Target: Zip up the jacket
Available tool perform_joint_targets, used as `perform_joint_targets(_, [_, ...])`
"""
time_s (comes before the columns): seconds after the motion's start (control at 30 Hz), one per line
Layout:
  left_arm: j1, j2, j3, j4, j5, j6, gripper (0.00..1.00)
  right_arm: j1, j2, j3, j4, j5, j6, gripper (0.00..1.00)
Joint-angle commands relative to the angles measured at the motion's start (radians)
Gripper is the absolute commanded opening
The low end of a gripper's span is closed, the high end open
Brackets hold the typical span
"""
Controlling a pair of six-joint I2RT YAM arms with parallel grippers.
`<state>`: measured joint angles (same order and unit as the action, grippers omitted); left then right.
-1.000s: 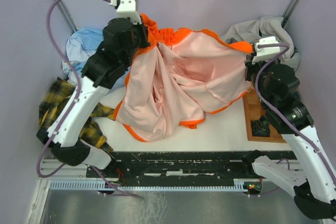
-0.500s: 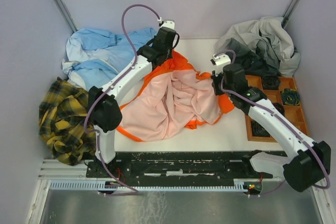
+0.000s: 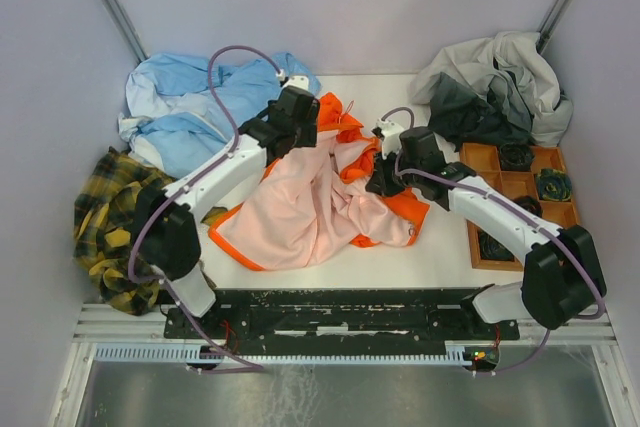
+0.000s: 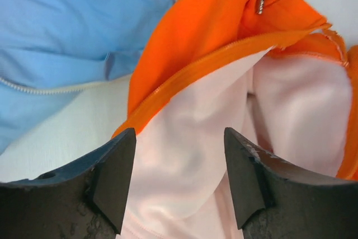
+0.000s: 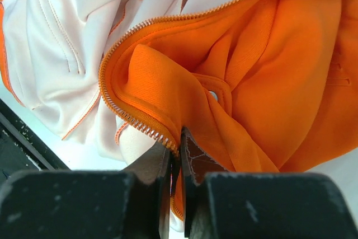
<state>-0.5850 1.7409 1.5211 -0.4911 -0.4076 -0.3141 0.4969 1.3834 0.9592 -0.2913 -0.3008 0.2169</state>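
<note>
The orange jacket (image 3: 310, 212) lies crumpled in the middle of the table, its pale pink lining mostly facing up. My left gripper (image 3: 303, 139) hovers over its upper left part, open; in the left wrist view the gripper (image 4: 179, 160) has pink lining (image 4: 184, 155) below the gap and nothing held between its fingers. An orange drawstring with a metal tip (image 4: 261, 3) lies at the collar. My right gripper (image 3: 381, 179) sits at the jacket's right side; in the right wrist view the gripper (image 5: 179, 149) is shut on the orange front edge, right by the zipper teeth (image 5: 134, 118).
A light blue garment (image 3: 190, 107) lies at the back left, touching the jacket. A grey and dark clothing heap (image 3: 495, 82) fills the back right corner. A yellow plaid garment (image 3: 115, 217) lies heaped against the left wall. A wooden compartment tray (image 3: 522, 185) stands at right.
Both arms have come down and inward, and the jacket has dropped from spread and lifted to a heap on the table. My left gripper has opened and let go. The right keeps its hold.
</note>
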Motion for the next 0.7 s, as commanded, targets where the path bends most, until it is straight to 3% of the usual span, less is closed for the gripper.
perform_joint_targets(0.0, [0.018,-0.169,-0.189,0.051,0.005,-0.097,0.72,0.013,-0.018,-0.03,0.01,-0.03,0.028,0.14])
perform_joint_targets(0.3, [0.091,-0.48,-0.706,0.169,0.102,-0.226,0.81,0.016,-0.071,-0.142,0.121,0.028,0.061,0.15])
perform_joint_targets(0.47, [0.105,-0.552,-0.839,0.229,0.084,-0.295,0.81,0.017,-0.045,-0.147,0.14,0.032,0.069,0.15])
perform_joint_targets(0.67, [0.114,-0.46,-0.881,0.36,0.106,-0.344,0.79,0.023,-0.035,-0.156,0.158,0.028,0.079,0.15])
